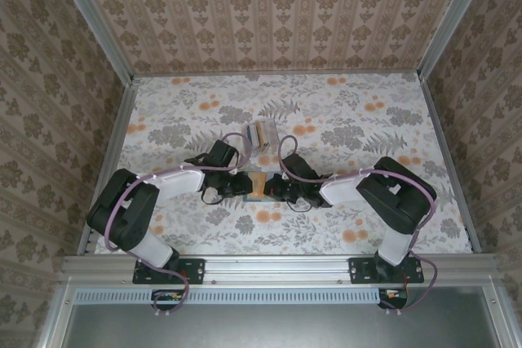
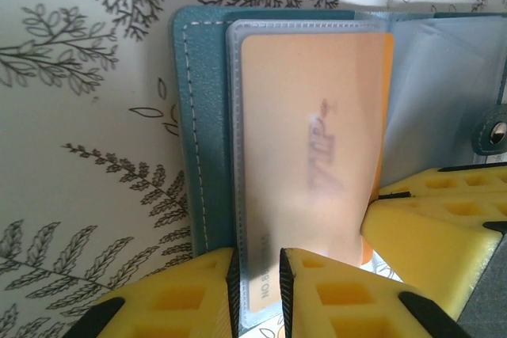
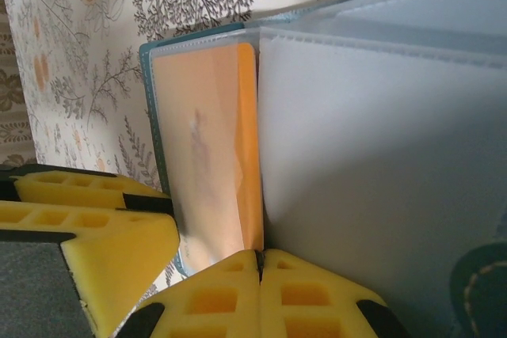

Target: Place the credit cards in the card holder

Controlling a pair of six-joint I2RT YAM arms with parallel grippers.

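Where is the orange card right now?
In the left wrist view the orange card sits inside a clear sleeve of the open teal card holder, mid-table between both arms, just above the left pincer.

Card holder (image 1: 259,186) open mid-surface (image 1: 342,226), between both hands.
One card (image 2: 309,156) sits in its sleeve; left hand (image 2: 257,290) at left, right hand (image 3: 259,282) at right, small box (image 1: 263,133) behind.

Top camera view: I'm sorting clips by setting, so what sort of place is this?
Most likely a staged robot test booth rather than a lived-in room: patterned wallpaper panels held in metal framing, a floral-covered table, and two arms bolted to an aluminium rail at its near edge.
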